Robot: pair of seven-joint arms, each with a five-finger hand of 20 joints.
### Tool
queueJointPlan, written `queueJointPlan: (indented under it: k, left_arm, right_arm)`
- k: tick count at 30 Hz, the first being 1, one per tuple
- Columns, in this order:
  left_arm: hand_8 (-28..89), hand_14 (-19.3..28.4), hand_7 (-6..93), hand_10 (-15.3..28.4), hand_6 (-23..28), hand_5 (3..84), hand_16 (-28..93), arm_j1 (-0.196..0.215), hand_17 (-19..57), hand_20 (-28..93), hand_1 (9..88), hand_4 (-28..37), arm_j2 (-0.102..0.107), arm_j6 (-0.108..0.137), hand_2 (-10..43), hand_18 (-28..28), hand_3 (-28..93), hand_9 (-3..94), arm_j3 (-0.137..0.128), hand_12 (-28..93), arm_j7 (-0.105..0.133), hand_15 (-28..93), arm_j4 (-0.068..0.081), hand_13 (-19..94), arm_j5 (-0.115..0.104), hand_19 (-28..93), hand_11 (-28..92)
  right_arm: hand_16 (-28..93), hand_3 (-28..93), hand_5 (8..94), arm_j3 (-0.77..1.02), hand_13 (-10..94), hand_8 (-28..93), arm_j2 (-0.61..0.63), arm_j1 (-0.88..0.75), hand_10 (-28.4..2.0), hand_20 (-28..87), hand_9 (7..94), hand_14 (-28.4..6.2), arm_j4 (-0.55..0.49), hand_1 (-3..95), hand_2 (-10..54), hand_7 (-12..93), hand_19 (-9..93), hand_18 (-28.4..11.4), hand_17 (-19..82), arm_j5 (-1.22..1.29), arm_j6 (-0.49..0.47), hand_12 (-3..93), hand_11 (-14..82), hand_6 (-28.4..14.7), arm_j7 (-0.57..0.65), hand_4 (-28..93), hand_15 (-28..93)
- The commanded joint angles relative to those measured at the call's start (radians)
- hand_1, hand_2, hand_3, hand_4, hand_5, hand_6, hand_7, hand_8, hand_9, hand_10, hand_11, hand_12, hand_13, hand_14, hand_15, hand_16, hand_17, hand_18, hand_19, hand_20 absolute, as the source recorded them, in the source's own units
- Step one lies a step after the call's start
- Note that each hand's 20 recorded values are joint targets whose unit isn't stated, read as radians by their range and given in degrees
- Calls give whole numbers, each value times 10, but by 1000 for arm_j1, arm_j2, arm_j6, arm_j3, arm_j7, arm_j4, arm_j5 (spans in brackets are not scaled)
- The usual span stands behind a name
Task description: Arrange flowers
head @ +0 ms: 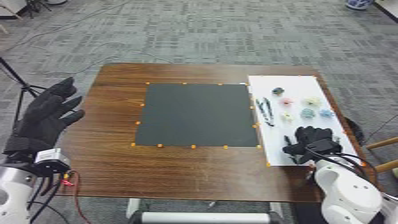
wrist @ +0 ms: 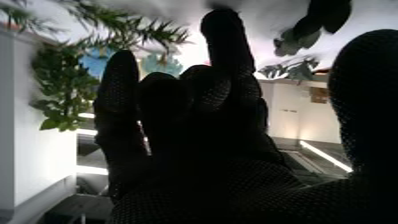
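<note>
A brown wooden table stands on patterned gray carpet, with 1 black tripod at the frame's left edge and light wooden furniture at right; a strip light glows near a pale wall.

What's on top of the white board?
Pink flower, cream flowers, blue flowers, small dark item, slim leafy sprigs. Near end: the right hand covers some of the white board; can't see what's beneath.

From my station I see a brown wooden table bearing a square black mat, a long white board just to its right, and small orange markers along their edges.
</note>
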Motion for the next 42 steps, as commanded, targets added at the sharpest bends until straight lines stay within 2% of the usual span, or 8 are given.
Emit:
queueJointPlan:
  k: [1,5,8,17,27,30,35,42]
  left_arm:
    - [-98,113,215,80,8,190,-28,8,-135,104,265,-255,-2,1,-77,198,699,130,-1,218,-4,383,-1,43,-9,399,137]
    - [-98,113,215,81,9,191,-29,12,-135,104,263,-256,-4,2,-75,197,700,131,-2,218,-1,383,-5,43,-9,399,138]
    - [-99,114,215,81,8,191,-29,13,-135,105,262,-256,-4,5,-75,198,701,131,-1,217,0,383,-6,43,-10,399,139]
    - [-98,114,214,81,9,193,-29,13,-136,104,261,-254,-6,12,-72,199,700,131,-3,217,-4,383,-7,44,-11,400,139]
    - [-98,115,213,81,9,194,-29,16,-135,104,262,-254,-5,13,-72,198,701,132,-12,215,-5,386,-11,44,-10,399,139]
    - [-98,115,213,81,9,194,-30,17,-135,104,261,-254,-3,14,-71,198,700,133,-15,215,-3,385,-12,44,-11,399,139]
    - [-98,115,215,81,8,194,-30,28,-135,104,261,-254,-3,13,-72,198,701,133,-32,215,-8,387,-19,44,-9,399,140]
    - [-98,113,213,81,9,194,-29,68,-136,103,263,-253,3,-3,-77,197,702,132,-116,215,-22,382,-32,42,-5,395,138]
  right_arm:
    - [440,855,573,-100,576,-182,-23,81,-147,449,578,-145,38,163,-95,635,749,-234,209,-5,-31,642,684,-37,-3,-283,833]
    - [424,877,589,-157,599,-183,-36,133,-140,446,604,-135,66,218,-95,618,750,-232,221,7,-58,626,674,-31,-8,-281,823]
    - [419,847,623,-178,637,144,-46,152,-128,436,641,-127,74,321,-95,540,759,-230,235,12,-66,615,663,-15,-18,-281,813]
    - [420,868,748,-117,706,131,-68,141,-104,430,743,-110,56,413,-95,460,778,-222,269,118,-104,679,607,2,-112,-281,807]
    - [432,888,723,-300,726,251,-37,358,-95,441,762,-103,40,348,-57,535,806,-217,290,67,351,697,650,12,-134,-128,839]
    - [435,889,726,-362,731,254,-44,450,-93,444,764,-103,34,340,-58,548,809,-216,294,61,425,696,659,8,-135,-108,846]
    - [438,887,732,-505,733,251,-141,651,-94,449,769,-103,66,343,-64,547,811,-216,295,78,437,692,663,4,-135,-98,849]
    - [437,885,743,-796,736,249,-410,992,-95,451,771,-103,234,345,-70,538,813,-218,299,134,438,687,666,1,-91,-85,852]
